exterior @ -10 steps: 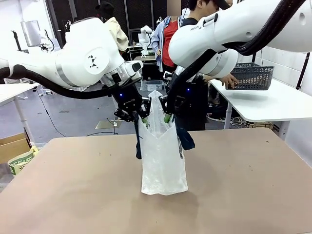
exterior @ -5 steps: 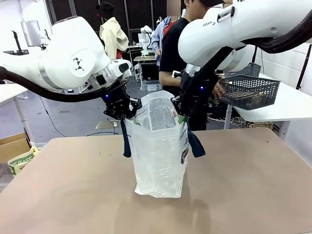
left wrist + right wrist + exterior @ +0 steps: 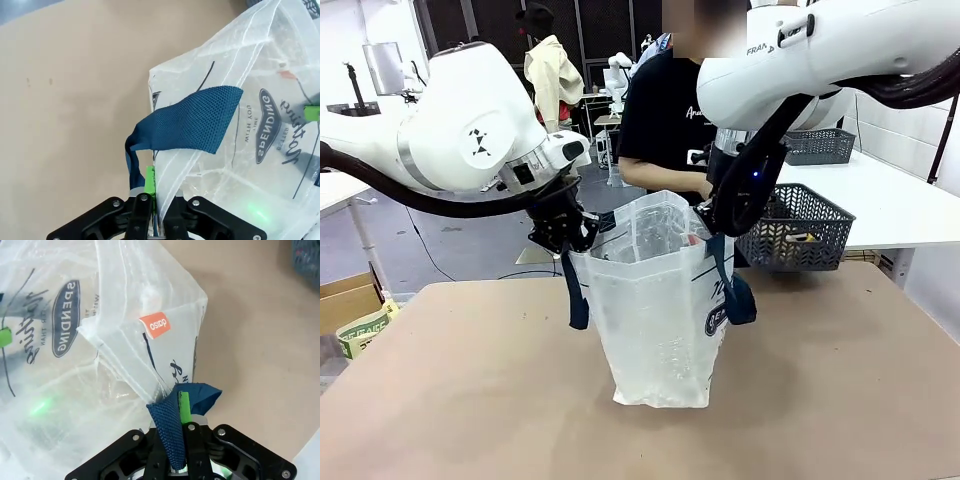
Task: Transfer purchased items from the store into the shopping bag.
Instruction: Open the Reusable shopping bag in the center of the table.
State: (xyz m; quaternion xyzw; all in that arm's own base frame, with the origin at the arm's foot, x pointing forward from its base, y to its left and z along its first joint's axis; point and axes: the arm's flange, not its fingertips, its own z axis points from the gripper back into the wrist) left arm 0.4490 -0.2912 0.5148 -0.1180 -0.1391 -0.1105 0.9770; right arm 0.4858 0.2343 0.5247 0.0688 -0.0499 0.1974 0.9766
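1. Behind the flat brown tabletop [image 3: 470,400], a person in a black T-shirt [image 3: 660,120] stood at the far edge, with white tables farther back.
2. On the middle of the tabletop stood a translucent whitish plastic shopping bag [image 3: 660,320] with navy strap handles, its base on the surface and its mouth stretched wide.
3. At the bag's left rim, the left gripper [image 3: 582,232] was clenched on the plastic just beside a navy strap [image 3: 190,125] that folded over.
4. At the opposite rim, the right gripper [image 3: 712,222] was clamped on the rim and the other navy strap together.
5. A small orange tag [image 3: 155,324] showed on the bag's upper edge.
6. Just beyond the right arm, at the far edge, was a dark grey lattice basket [image 3: 798,228]; I could not tell whether it rested there or was held.
7. Something small and orange-yellow [image 3: 800,238] showed dimly through its lattice.
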